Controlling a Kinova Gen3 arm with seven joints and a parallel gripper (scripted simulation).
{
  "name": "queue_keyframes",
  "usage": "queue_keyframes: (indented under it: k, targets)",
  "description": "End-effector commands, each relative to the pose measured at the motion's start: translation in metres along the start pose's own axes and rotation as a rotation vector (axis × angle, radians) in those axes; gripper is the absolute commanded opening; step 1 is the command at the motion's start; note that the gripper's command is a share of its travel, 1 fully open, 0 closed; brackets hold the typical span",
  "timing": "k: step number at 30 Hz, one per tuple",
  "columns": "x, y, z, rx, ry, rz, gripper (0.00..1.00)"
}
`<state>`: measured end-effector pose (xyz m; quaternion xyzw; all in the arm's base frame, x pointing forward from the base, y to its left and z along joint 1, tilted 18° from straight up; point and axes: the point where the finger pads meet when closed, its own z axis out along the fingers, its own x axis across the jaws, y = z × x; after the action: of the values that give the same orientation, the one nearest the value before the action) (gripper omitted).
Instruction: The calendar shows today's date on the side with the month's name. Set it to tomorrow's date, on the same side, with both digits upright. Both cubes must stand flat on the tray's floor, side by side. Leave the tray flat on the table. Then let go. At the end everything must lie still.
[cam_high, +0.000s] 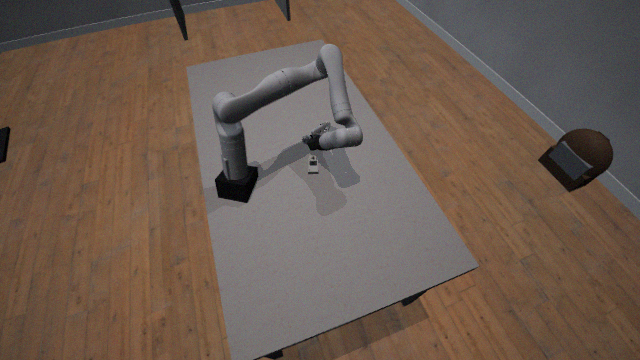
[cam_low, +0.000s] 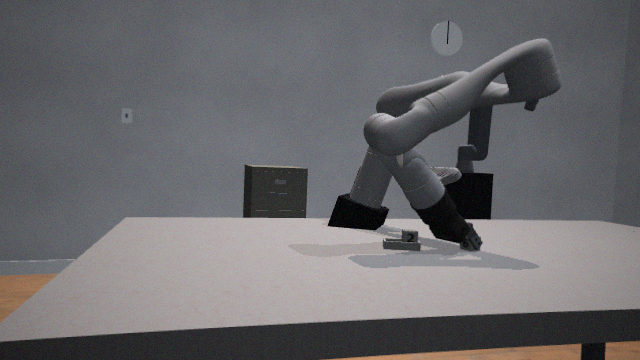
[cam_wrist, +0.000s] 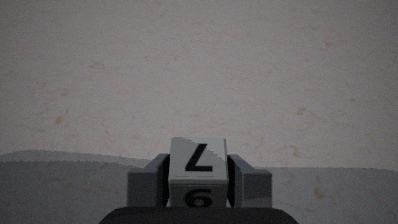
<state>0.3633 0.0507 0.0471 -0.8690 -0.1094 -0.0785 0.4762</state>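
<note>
The pincer straddles the 7-and-6 cube, though I cannot tell if it grips, near the tray bearing the 2 cube.

Arm Exterior: Grey Shell, Black Ends

Arm: smooth grey casing, rounded elbows, thin seam rings. Base: black, angular. Gripper: black body; blocky grey fingers at nine and three o'clock in the wrist view.

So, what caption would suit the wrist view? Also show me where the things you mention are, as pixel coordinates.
A small white cube (cam_wrist: 198, 175) (cam_low: 466, 245) with black digits, framed between two grey fingers (cam_low: 477, 242).
</note>
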Motion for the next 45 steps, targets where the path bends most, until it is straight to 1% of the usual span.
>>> queue_keyframes:
  k: [1,29,30,34,35,37,38,40,41,43,44,45]
  targets:
    - [0.0004,-0.0003,-0.0005,0.000,0.001,-0.001,0.60]
    - [0.0004,-0.0003,-0.0005,0.000,0.001,-0.001,0.60]
    - [0.0004,-0.0003,-0.0005,0.000,0.001,-0.001,0.66]
    - [0.0004,-0.0003,-0.0005,0.000,0.001,-0.001,0.66]
    - [0.0004,-0.0003,-0.0005,0.000,0.001,-0.001,0.72]
    - [0.0004,-0.0003,-0.0005,0.000,0.001,-0.001,0.72]
    - [0.0004,-0.0003,-0.0005,0.000,0.001,-0.001,0.78]
    - [0.0004,-0.0003,-0.0005,0.000,0.001,-0.001,0.78]
    - [0.0004,-0.0003,-0.0005,0.000,0.001,-0.001,0.84]
    - [0.0004,-0.0003,-0.0005,0.000,0.001,-0.001,0.84]
    - [0.0004,-0.0003,-0.0005,0.000,0.001,-0.001,0.90]
    - [0.0004,-0.0003,-0.0005,0.000,0.001,-0.001,0.90]
